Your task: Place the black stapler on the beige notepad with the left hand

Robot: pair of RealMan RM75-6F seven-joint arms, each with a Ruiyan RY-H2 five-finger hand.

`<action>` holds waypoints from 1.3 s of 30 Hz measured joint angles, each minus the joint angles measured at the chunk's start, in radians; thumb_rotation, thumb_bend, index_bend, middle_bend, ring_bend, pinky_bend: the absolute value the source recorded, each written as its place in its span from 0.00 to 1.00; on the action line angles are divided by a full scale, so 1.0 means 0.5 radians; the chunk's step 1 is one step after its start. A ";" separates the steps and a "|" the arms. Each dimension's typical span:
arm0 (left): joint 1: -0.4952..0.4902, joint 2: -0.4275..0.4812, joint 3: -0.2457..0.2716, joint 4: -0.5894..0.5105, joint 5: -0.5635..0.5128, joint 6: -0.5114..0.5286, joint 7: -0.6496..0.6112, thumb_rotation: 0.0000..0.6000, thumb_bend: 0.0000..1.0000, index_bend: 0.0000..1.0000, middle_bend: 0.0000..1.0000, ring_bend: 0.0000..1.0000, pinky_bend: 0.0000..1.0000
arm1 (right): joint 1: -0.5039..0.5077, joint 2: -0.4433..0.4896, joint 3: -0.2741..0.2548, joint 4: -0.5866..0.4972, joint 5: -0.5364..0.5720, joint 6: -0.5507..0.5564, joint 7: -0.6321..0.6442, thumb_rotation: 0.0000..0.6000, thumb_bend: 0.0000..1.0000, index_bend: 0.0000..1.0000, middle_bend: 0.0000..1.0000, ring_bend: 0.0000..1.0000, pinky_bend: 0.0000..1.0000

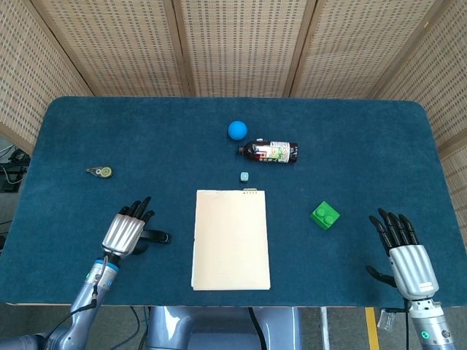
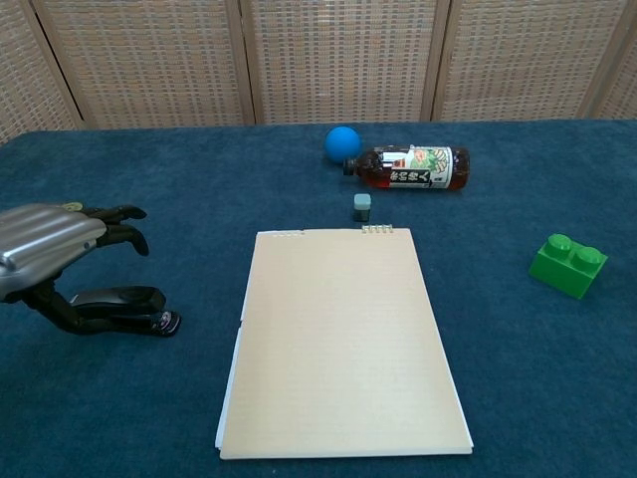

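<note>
The black stapler [image 2: 127,308] lies flat on the blue cloth, left of the beige notepad [image 2: 338,339]. My left hand [image 2: 52,247] hovers over the stapler's left end with its fingers spread and its thumb reaching down beside that end; it holds nothing. In the head view the left hand [image 1: 125,232] covers only the stapler's left end, and the larger right part shows beside the notepad [image 1: 230,239]. My right hand [image 1: 408,257] hovers open near the table's front right edge, far from both.
Behind the notepad lie a small grey cube [image 2: 362,206], a blue ball [image 2: 342,142] and a brown bottle [image 2: 410,167] on its side. A green brick [image 2: 567,264] sits to the right. A small tape dispenser [image 1: 100,172] lies at the far left.
</note>
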 measured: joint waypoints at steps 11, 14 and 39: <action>-0.071 -0.177 0.032 0.139 -0.088 0.009 0.083 1.00 0.44 0.45 0.22 0.26 0.38 | -0.003 0.021 0.010 -0.008 0.009 0.012 0.040 1.00 0.14 0.00 0.00 0.00 0.00; -0.087 -0.228 0.042 0.196 -0.095 0.026 0.100 1.00 0.56 0.59 0.34 0.37 0.47 | -0.005 0.023 0.013 -0.008 0.009 0.018 0.045 1.00 0.14 0.00 0.00 0.00 0.00; -0.410 -0.257 0.020 0.318 0.441 -0.052 -0.127 1.00 0.72 0.84 0.58 0.56 0.58 | -0.014 0.048 0.027 -0.016 0.026 0.038 0.125 1.00 0.14 0.00 0.00 0.00 0.00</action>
